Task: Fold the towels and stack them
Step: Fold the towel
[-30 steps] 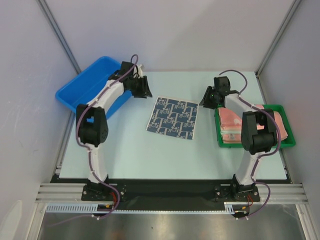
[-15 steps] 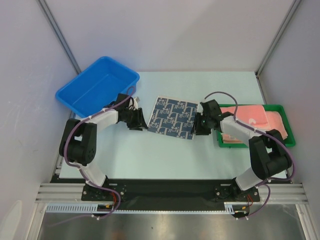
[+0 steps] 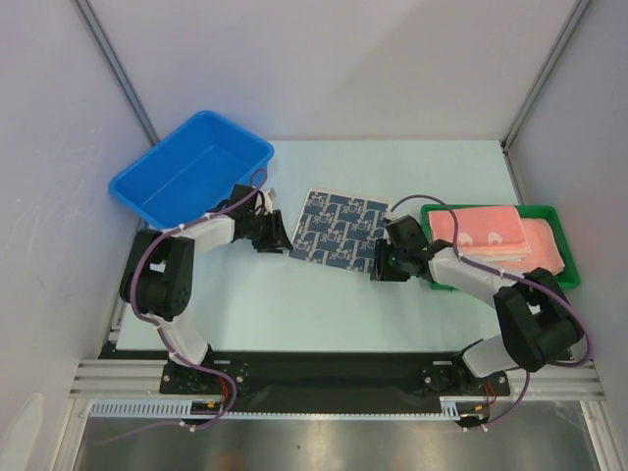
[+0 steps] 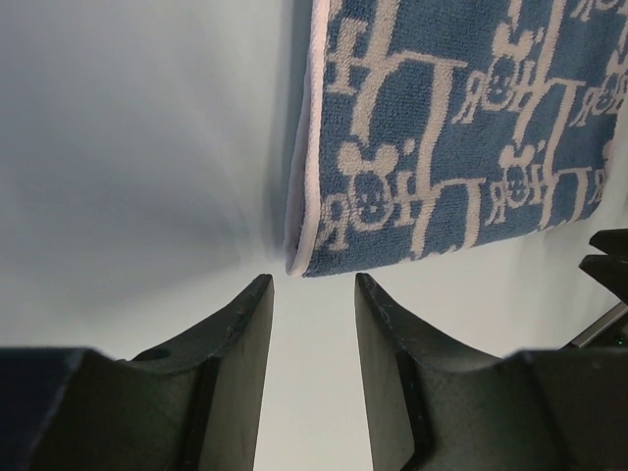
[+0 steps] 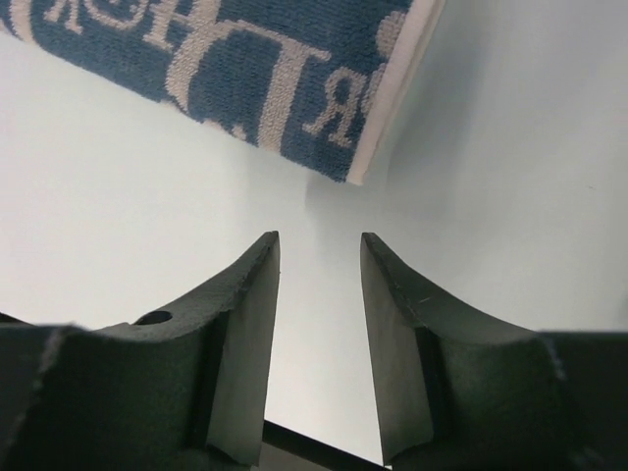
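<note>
A blue-and-white patterned towel (image 3: 339,231) lies flat on the pale table, between the two arms. My left gripper (image 3: 282,242) sits low at its near left corner (image 4: 300,263); the jaws stand open and empty, the corner just beyond the tips (image 4: 312,287). At the near right corner (image 5: 355,175) my right gripper (image 3: 380,268) is likewise open and empty (image 5: 320,241), a short gap short of the cloth. Salmon-pink towels (image 3: 488,232) are stacked in the green tray (image 3: 571,263); the top one has white markings.
An empty blue bin (image 3: 186,179) stands at the back left, behind the left arm. The green tray is behind the right arm's forearm. Grey walls close in the table on three sides.
The left arm swung from the blue bin and the right arm from over the tray, both down to the patterned towel's near corners. The pink stack is now uncovered.
</note>
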Available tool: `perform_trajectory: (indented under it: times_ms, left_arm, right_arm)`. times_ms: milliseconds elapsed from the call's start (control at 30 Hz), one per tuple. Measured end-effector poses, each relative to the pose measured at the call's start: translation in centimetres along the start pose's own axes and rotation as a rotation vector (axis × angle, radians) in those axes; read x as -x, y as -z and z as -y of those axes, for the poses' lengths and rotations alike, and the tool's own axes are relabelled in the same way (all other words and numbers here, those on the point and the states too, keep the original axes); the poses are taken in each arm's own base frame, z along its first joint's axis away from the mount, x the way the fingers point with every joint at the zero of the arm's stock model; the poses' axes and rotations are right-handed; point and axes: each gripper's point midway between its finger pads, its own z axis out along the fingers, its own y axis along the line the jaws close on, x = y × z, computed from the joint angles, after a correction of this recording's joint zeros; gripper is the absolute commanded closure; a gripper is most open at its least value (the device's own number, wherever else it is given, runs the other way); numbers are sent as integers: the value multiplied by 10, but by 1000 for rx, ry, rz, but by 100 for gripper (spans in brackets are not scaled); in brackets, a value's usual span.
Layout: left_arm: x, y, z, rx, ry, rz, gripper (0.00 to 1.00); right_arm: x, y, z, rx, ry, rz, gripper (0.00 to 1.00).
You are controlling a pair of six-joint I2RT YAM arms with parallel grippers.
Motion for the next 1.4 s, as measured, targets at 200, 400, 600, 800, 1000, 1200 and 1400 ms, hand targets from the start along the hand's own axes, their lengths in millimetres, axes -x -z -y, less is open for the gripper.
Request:
perform_trajectory:
  times_ms: [200, 400, 600, 800, 1000, 1200, 1400]
  left_arm:
    - [-12, -4, -2, 4, 2, -21, 55]
    - [-14, -11, -6, 7, 13, -30, 71]
    - [-18, -13, -9, 19, 19, -46, 100]
    - [-36, -8, -11, 34, 19, -65, 100]
    - [-91, 18, 1, 44, -15, -80, 100]
    - [-130, 44, 7, 32, 2, -62, 59]
    - [-89, 50, 18, 59, -1, 46, 57]
  right_arm:
    - [11, 4, 2, -37, 24, 57, 57]
    - [25, -7, 4, -73, 23, 85, 63]
    - [14, -17, 0, -72, 40, 64, 92]
    - [-12, -13, 9, -84, 54, 28, 98]
    - [-30, 13, 11, -58, 64, 34, 96]
    - [-41, 42, 11, -45, 41, 43, 61]
    - [-4, 52, 6, -37, -15, 117, 61]
